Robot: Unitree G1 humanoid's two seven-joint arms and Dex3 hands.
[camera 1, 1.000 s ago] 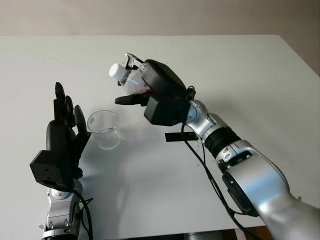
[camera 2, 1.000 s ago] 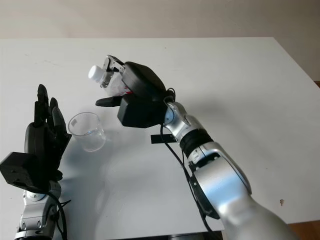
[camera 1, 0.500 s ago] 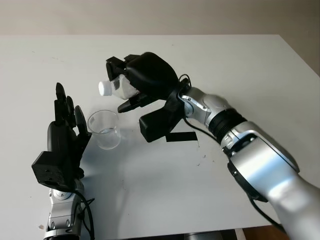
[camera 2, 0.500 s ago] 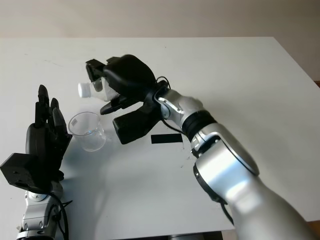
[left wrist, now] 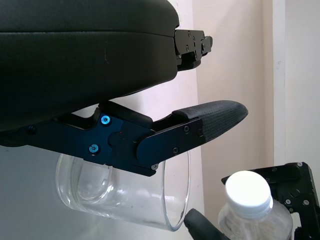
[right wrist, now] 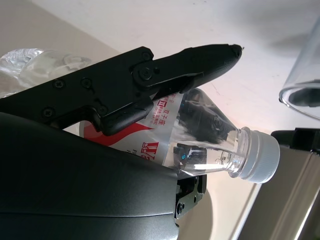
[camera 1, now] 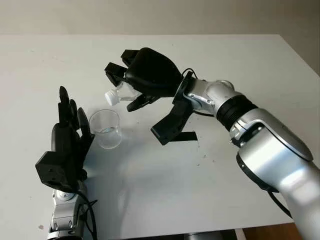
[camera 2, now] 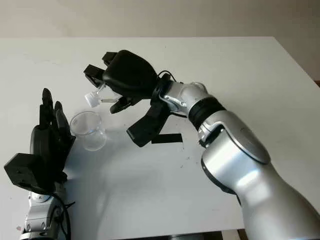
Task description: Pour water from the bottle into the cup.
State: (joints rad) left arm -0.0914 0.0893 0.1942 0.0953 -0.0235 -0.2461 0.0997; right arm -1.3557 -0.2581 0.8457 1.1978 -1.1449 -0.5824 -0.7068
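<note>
Tipped further since earlier, the capped bottle (camera 1: 120, 92), gripped by the right hand (camera 1: 147, 75), should centre above the cup (camera 1: 105, 128); the open left hand (camera 1: 67, 142) waits beside it.

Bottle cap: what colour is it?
White. The bottle cap shows best in the right wrist view, on the bottle held by the right hand.

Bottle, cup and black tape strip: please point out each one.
bottle (right wrist: 210, 145), right wrist view, on its clear shoulder.
cup (camera 1: 107, 132), left eye view, on its side wall.
tape strip (camera 2: 167, 138), right eye view, on its middle.
</note>
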